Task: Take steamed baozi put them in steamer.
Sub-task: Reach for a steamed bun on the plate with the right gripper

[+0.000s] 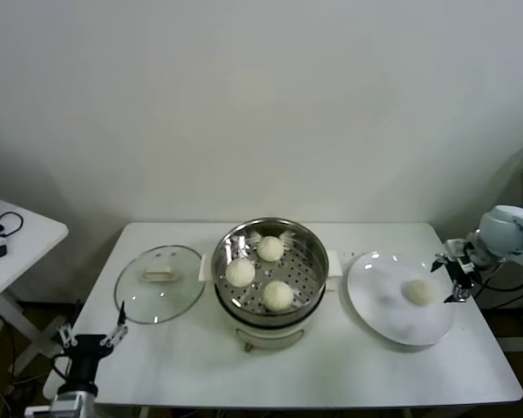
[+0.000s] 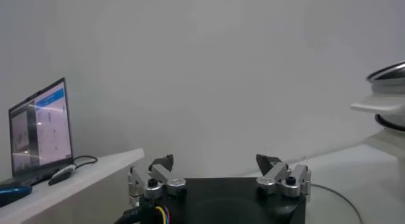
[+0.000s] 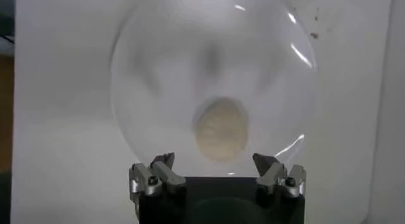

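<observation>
Three steamed baozi (image 1: 261, 272) sit in the steamer (image 1: 309, 248) at frame centre; a fourth (image 1: 417, 293) lies on the plate (image 1: 375, 287), right, beside the open right end effector (image 1: 451, 280). The left end effector (image 1: 91, 333), lower left, stands open too.

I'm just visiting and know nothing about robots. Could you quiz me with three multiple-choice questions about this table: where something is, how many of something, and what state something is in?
1. Where does the glass lid lie?
A. On the steamer
B. On the table, on the robot's left of the steamer
C. On the white plate

2. How many baozi sit inside the steamer?
A. One
B. Three
C. Four

3. How is the right gripper at the plate's edge?
A. Open and empty
B. Shut on a bun
C. Holding the lid

Answers:
1. B: the lid lies flat beside the uncovered pot.
2. B: three buns rest on the perforated floor, and a fourth baozi is on the white plate.
3. A: its fingers stand apart, short of the bun.
</observation>
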Motion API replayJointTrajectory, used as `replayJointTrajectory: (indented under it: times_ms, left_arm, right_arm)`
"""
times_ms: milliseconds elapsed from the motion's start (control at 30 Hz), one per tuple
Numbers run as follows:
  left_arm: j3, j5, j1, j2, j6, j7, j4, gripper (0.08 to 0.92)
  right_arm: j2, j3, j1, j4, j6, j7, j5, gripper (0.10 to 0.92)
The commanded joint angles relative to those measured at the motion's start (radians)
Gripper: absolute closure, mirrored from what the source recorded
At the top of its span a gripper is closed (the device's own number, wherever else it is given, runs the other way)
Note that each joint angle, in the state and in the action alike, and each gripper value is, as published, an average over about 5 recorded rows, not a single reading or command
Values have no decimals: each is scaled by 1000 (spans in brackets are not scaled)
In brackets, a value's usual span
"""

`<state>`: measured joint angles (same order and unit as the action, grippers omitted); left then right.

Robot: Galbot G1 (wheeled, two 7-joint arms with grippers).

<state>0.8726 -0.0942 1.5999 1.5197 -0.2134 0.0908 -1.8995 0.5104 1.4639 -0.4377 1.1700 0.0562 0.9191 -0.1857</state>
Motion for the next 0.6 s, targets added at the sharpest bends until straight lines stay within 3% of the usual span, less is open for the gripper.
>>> replayJointTrajectory:
  times_ms: [33,600]
  left_arm:
    - [2,-10,3,8,0,0,2,177]
    - [15,-13,4,6,1,-1,7,177]
  right_arm:
    - [63,-272,277,-184,-21,-7,64,203]
    - [153,-336,327,-259,-56,6,78,203]
